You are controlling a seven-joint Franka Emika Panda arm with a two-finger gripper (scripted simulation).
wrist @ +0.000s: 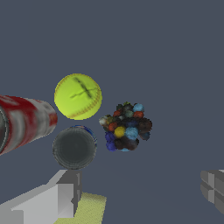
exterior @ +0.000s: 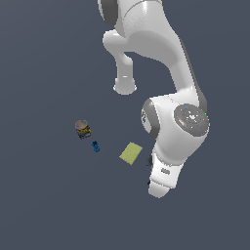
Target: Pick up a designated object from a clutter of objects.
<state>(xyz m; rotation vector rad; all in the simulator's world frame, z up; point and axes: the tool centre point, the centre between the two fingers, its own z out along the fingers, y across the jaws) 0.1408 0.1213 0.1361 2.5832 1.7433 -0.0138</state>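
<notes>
Dark floor bears the dark multicoloured object (wrist: 126, 127) beside a tennis ball (wrist: 78, 96), pincer (wrist: 142, 194) spread wide.

A flat floor (exterior: 44, 205) of dull slate blue is filling both views from edge to edge (no seam, wall or horizon is showing anywhere). Even, soft light is falling across it, leaving only faint shadows and no bright spots on the plain surface.

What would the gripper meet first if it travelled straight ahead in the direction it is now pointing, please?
Probably the dark multicoloured object: midway between the open gripper's fingers it stands directly ahead. Depth is hard to judge.
</notes>
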